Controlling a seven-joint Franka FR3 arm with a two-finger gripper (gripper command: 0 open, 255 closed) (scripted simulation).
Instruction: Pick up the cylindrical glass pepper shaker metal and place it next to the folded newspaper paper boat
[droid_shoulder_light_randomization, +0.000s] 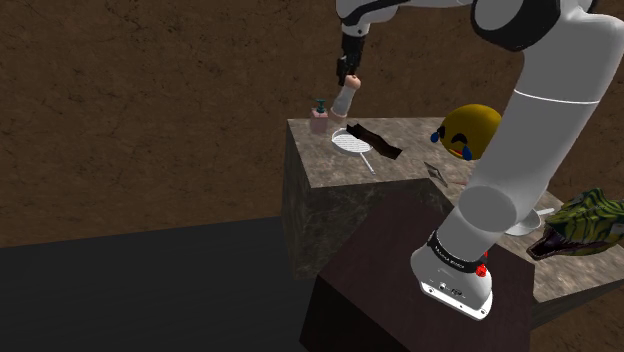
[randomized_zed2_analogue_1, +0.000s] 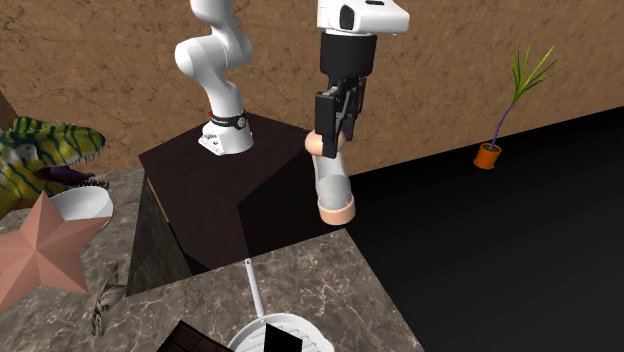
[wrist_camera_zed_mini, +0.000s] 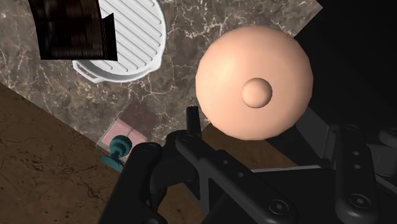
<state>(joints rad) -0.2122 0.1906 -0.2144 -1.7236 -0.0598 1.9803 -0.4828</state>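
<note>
The white arm (droid_shoulder_light_randomization: 540, 130) rose from its dark stand (droid_shoulder_light_randomization: 370, 275) and bent over the marbled stone table (droid_shoulder_light_randomization: 318, 165). At the table's end nearest the stand lay a green dinosaur head (droid_shoulder_light_randomization: 585, 215), with a yellow crying-face ball (droid_shoulder_light_randomization: 472, 128) farther along. The black claw (randomized_zed2_analogue_1: 335, 140) was closed on the upper end of the peach-coloured cylindrical pepper shaker (randomized_zed2_analogue_1: 334, 190). The shaker hung slightly tilted in the air, clear of the tabletop and close to the table's far corner. Below it, a white round ribbed utensil (wrist_camera_zed_mini: 133, 51) with a thin handle lay on the table. A dark wood-grained block (wrist_camera_zed_mini: 67, 28) lay over part of its disc. Near the shaker's lower end, a small pink bottle with a teal cap (droid_shoulder_light_randomization: 320, 120) stood at the table's edge.
</note>
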